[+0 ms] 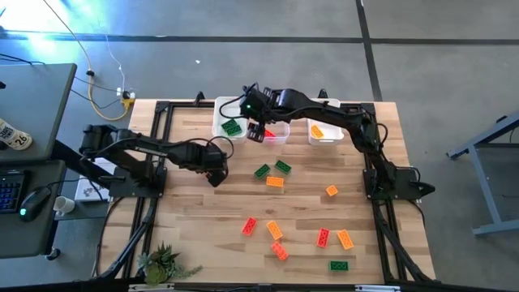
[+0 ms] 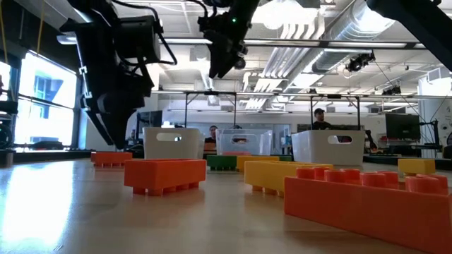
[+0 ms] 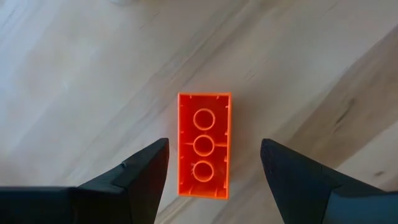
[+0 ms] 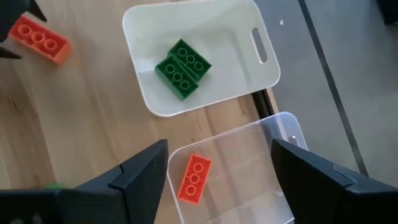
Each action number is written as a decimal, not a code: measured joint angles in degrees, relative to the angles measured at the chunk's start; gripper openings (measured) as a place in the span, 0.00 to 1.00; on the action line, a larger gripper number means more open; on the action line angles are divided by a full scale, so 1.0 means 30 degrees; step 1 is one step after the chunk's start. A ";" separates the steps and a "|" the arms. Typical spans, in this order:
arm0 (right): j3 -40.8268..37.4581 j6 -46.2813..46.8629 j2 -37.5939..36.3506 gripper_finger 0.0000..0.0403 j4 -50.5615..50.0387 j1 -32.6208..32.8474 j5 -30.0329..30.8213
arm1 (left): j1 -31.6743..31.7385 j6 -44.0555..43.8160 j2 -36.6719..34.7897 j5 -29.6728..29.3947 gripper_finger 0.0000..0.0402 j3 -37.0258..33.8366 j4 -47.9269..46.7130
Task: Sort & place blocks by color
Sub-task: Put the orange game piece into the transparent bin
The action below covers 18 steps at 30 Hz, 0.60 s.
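Three small rectangular bins stand in a row at the far edge of the wooden slatted surface: a white plastic bin holding two green studded bricks, a clear plastic bin holding one red-orange brick, and a second white bin with what looks like an orange brick inside, though the right arm partly covers it from above. The remaining loose studded plastic bricks, green, red and orange, lie scattered across the middle and near part of the surface, apart from the bins.

The right claw hangs above the clear bin, fingers spread apart and empty. The left claw is over bare wood in front of the left white bin, fingers wide apart on either side of a red-orange brick lying studs-down, not touching it.

The high view hides that brick under the left arm; only the wrist views show its hollow underside. The low view shows people beyond the bins. A small green artificial plant sits at the near left corner.
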 joint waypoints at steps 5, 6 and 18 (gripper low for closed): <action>-0.0003 0.0007 -0.0022 0.68 -0.0687 0.0025 0.0007 | 0.0016 -0.0310 0.0913 -0.0022 0.61 -0.0006 -0.0089; -0.0003 0.0008 -0.0022 0.68 -0.0819 0.0025 0.0008 | 0.0022 -0.0310 0.1091 -0.0022 0.61 -0.0001 -0.0084; -0.0003 0.0023 -0.0022 0.68 -0.2286 0.0464 0.0020 | 0.0342 0.0147 0.2544 0.0049 0.54 0.0072 -0.0008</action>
